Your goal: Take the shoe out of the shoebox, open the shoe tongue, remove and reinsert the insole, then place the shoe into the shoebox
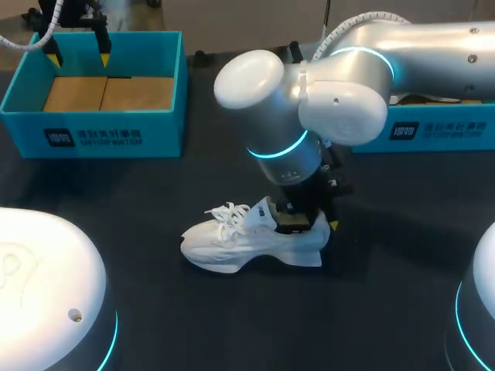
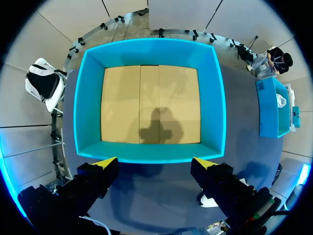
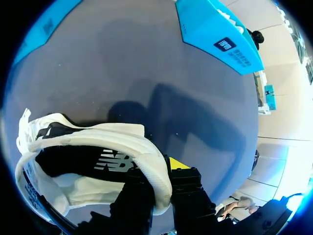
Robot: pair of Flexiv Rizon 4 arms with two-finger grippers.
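Observation:
A white lace-up shoe (image 1: 232, 239) lies on its sole on the dark table, toe to the left. My right gripper (image 1: 309, 220) holds its heel. In the right wrist view the right gripper (image 3: 159, 183) is shut on the shoe's (image 3: 93, 161) heel collar, one finger inside the opening and one outside. The teal shoebox (image 1: 93, 141) stands at the back left, with only its bare brown floor showing. My left gripper (image 1: 79, 56) hangs open above it. From the left wrist, the left gripper (image 2: 155, 164) is spread wide over the shoebox (image 2: 146, 46).
A second teal box part (image 1: 437, 127) sits at the back right, behind my right arm; it also shows beside the shoebox as the teal part (image 2: 271, 107). The white arm bases (image 1: 46, 286) fill the front corners of the table.

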